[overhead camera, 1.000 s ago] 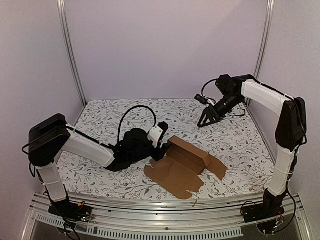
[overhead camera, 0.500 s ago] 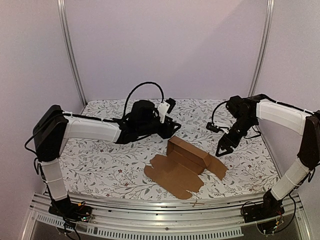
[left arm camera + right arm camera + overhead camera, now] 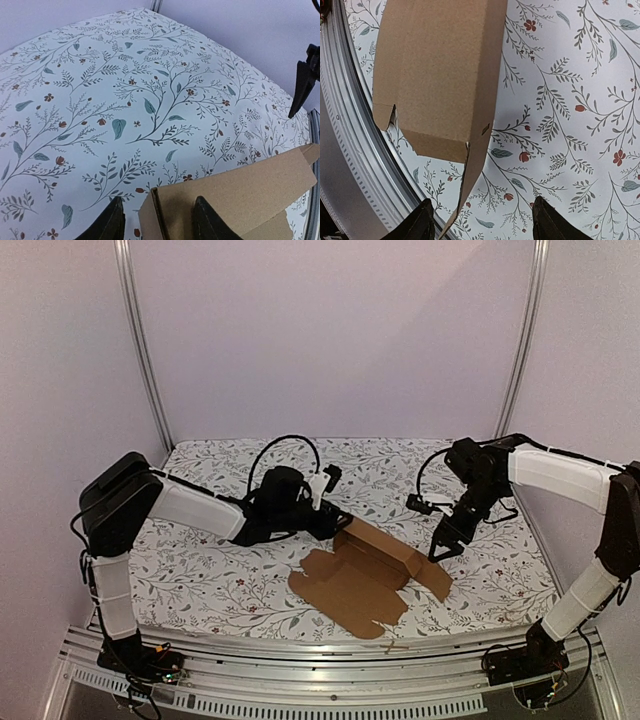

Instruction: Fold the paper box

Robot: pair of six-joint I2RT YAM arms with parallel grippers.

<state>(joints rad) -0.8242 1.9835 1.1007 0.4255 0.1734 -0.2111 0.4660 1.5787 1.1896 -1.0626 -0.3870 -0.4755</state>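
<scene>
**Box partly folded, both hands open**

The paper box (image 3: 365,570) lies at the lower centre of the top view, on the flowered desk (image 3: 200,580). One long part stands up at the back. Though the right flap stands on edge, the front panel lies flat, so I judge most folding is left. The left hand (image 3: 157,225) is open astride the raised left end and grips nothing. The right hand (image 3: 447,543) is wide open above the right flap. I cannot tell whether a finger touches the cardboard.

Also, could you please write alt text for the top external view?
A partly folded brown paper box lies on a floral table cover. The left gripper, open, straddles its raised left end; the right gripper, open, hangs over its right end.
</scene>
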